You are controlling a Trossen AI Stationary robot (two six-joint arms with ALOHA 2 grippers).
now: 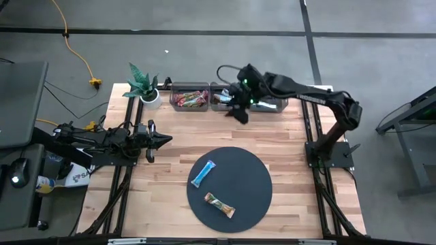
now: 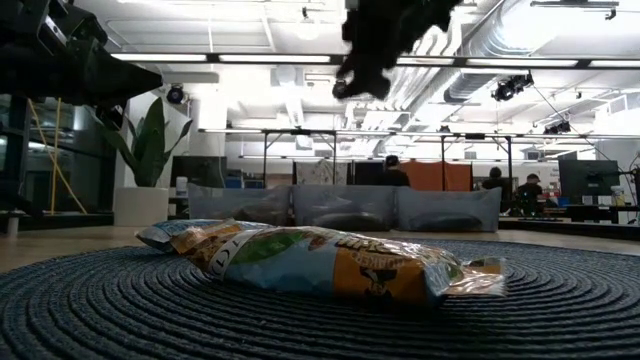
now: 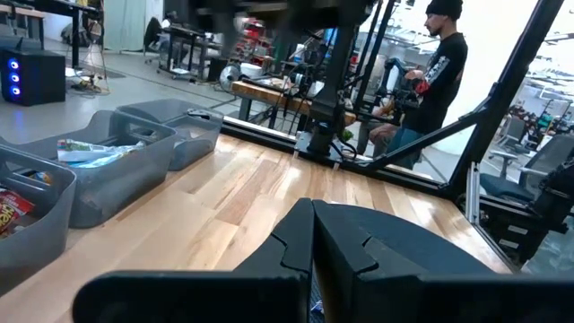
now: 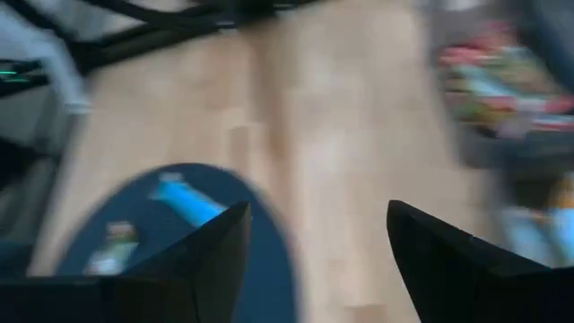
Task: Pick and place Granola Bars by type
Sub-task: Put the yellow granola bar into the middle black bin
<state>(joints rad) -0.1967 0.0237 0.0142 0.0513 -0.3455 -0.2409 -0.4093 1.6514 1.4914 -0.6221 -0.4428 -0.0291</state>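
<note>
Evidently the sorting is partway through: two wrapped bars are still lying on the large dark round woven mat point(image 1: 229, 188) at the near middle of the pale wooden worktop point(image 1: 177, 129), while others are already sitting in the clear plastic bins point(image 1: 191, 99) lined up along the far edge. The light-blue wrapped granola bar point(image 1: 202, 174) is lying toward the mat's left part, and the green-brown multicoloured granola bar point(image 1: 219, 205) is lying just nearer the front edge, apart from it. The bins are probably serving as one compartment per type, with reddish wrappers showing in the left one.

The right gripper point(image 1: 238, 111) is hanging above the worktop just in front of the bins, its arm stretching in from the right post and bent down at the wrist; its jaws are standing wide apart and holding nothing, and its wrist view is looking toward the mat. The left gripper point(image 1: 161, 139) is waiting low over the left side, pointing toward the middle, jaws pressed together and empty. A small potted plant point(image 1: 144, 86) is standing beside the bins.
</note>
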